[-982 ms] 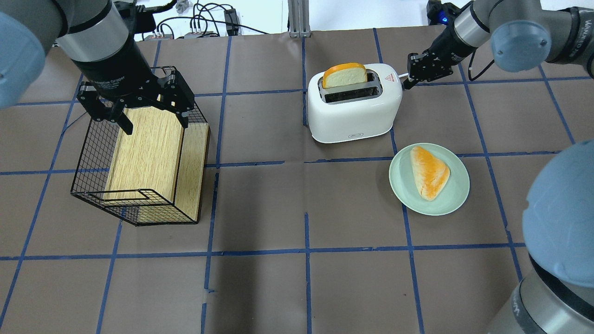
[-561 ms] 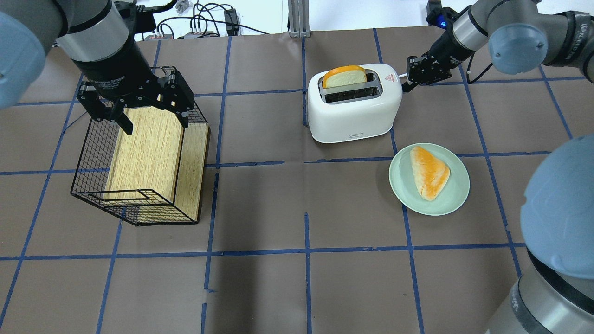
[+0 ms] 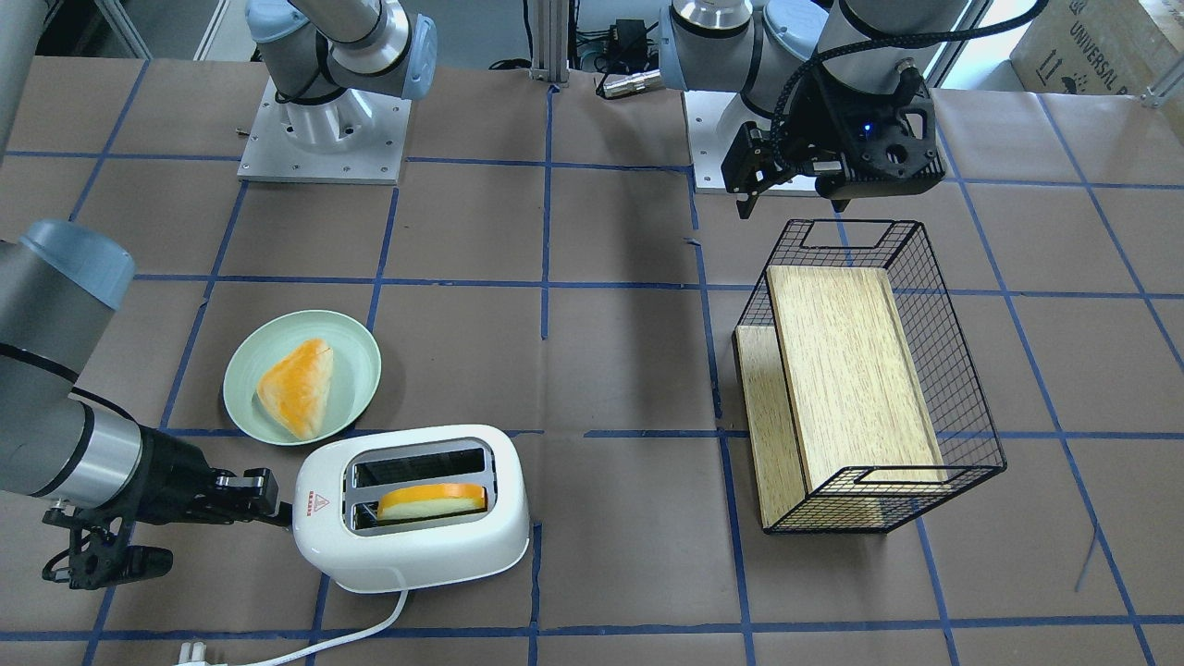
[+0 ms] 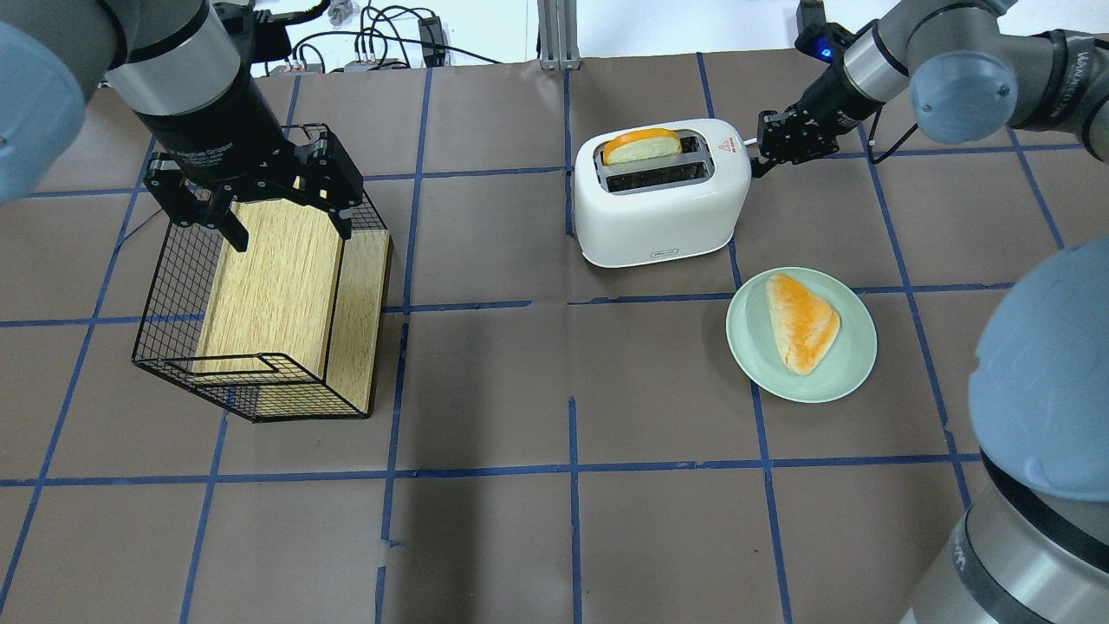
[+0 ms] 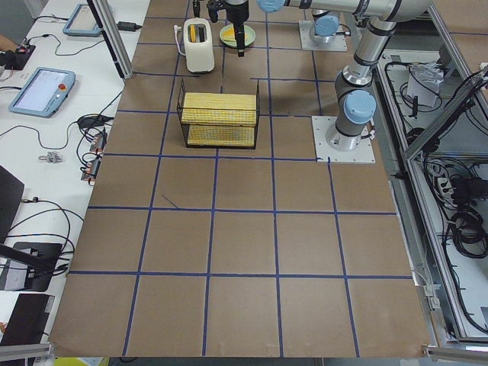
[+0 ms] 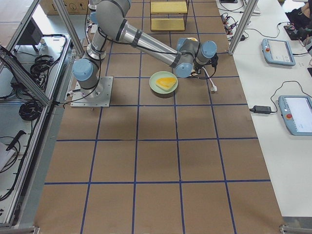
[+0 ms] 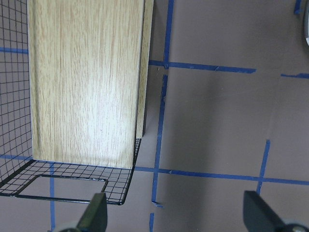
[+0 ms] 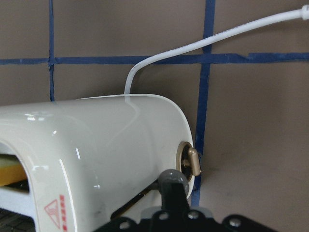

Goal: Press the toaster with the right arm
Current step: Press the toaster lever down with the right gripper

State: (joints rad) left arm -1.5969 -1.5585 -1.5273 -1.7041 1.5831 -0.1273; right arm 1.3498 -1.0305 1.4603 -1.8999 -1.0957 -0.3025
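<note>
Brown paper taped into a blue grid covers the table (image 4: 485,381). Its whole near half, toward the robot's base, lies bare, as does the strip between the wire basket (image 4: 165,286) and the toaster (image 4: 658,208). The toaster stands toward the far edge, just right of the middle in the overhead view, its white cord (image 3: 356,631) trailing toward that edge. A green plate (image 4: 747,347) with a wedge of bread (image 4: 801,321) sits just beside it on the near side. The toaster is white, rounded and two-slotted, with a red triangle on top and a bread slice (image 4: 641,145) low in the far slot. The right gripper (image 4: 756,163) meets its right end, fingers drawn together with nothing between them. In the wrist view their tip sits beside a small knob (image 8: 189,162) and covers whatever it bears on, so contact cannot be made out. The left gripper (image 4: 286,227) hangs over the basket's far end, fingers spread wide, holding nothing
</note>
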